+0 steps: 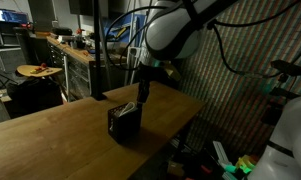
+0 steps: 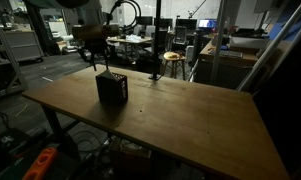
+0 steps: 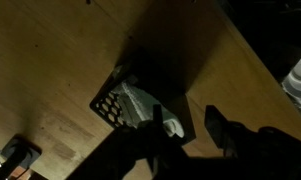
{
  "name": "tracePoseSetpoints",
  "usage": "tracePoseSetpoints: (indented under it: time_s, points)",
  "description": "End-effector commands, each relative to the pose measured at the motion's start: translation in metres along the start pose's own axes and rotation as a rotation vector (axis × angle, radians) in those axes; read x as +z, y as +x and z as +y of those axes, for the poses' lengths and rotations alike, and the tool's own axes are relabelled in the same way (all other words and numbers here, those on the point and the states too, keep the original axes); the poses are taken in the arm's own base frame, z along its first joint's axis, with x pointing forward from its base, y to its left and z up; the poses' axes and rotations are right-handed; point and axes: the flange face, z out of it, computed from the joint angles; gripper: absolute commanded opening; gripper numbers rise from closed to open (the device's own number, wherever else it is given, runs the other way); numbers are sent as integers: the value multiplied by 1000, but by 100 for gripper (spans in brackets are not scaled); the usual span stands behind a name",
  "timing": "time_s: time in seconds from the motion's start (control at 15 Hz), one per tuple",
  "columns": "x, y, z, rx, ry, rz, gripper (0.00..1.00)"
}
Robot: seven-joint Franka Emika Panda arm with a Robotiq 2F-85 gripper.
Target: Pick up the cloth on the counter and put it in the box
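Observation:
The box (image 1: 124, 122) (image 2: 112, 88), a small dark crate with latticed sides, stands on the wooden counter (image 1: 60, 130) (image 2: 180, 120). In the wrist view the pale, wrinkled cloth (image 3: 140, 103) lies bunched inside the box (image 3: 108, 103), one fold hanging near a fingertip. My gripper (image 1: 142, 93) (image 2: 98, 62) hovers just above the box. In the wrist view its fingers (image 3: 187, 125) stand apart, with the box and pale cloth showing between them, so it is open and holds nothing.
A cluttered workbench (image 1: 75, 50) and a round stool (image 1: 38, 70) stand behind the counter. The stool (image 2: 173, 58) sits past the far edge. The counter's edge (image 3: 252, 60) runs close to the box. A small dark object (image 3: 15, 155) lies at the lower left.

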Motion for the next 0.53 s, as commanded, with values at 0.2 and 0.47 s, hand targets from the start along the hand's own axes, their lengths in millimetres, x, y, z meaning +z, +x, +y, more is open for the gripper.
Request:
tracePoseSetpoints:
  time_s: [0.2,0.47]
  points:
    - [-11,0,-19,-130,20,51,98]
    - [-6,15,-25,-199,17,56,100]
